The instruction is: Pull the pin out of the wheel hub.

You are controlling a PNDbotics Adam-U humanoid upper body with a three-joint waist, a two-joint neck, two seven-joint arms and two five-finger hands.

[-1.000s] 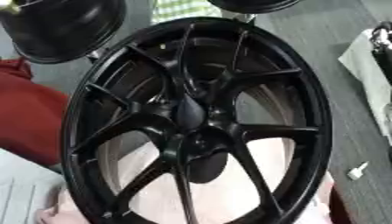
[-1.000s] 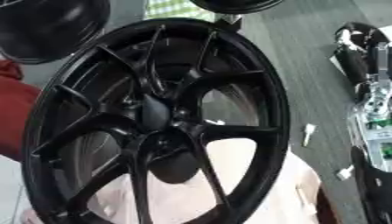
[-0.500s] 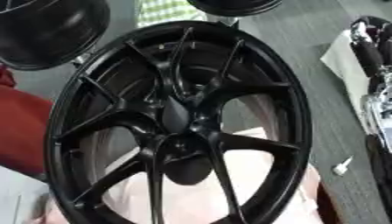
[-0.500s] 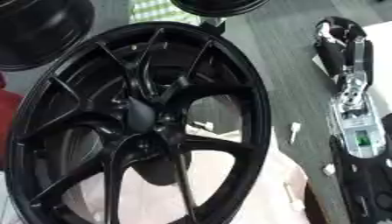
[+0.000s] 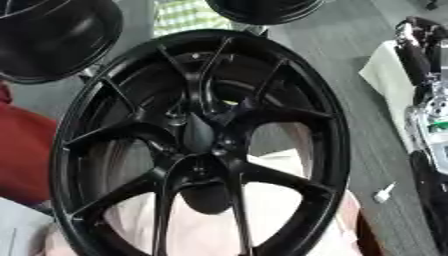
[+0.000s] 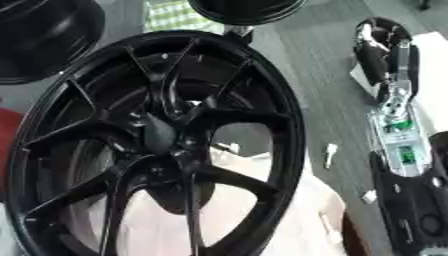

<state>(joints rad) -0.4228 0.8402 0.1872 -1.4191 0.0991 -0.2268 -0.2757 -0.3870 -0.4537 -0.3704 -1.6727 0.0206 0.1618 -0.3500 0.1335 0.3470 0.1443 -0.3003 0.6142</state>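
On grey floor (image 6: 302, 75), a black wheel hub (image 5: 201, 145); only the right robot hand visible, no writing legible.

The black wheel (image 5: 201, 145) fills most of the view; its spokes (image 5: 262, 175) crowd the hub (image 5: 199, 135), leaving only wedge-shaped gaps. Two more black rims (image 5: 52, 35) (image 6: 245, 10) close off the far side. Bare grey floor (image 6: 324, 90) lies open on the right, between the wheel and a black-and-silver arm (image 6: 394, 100). A small white piece (image 6: 331, 152) lies there.
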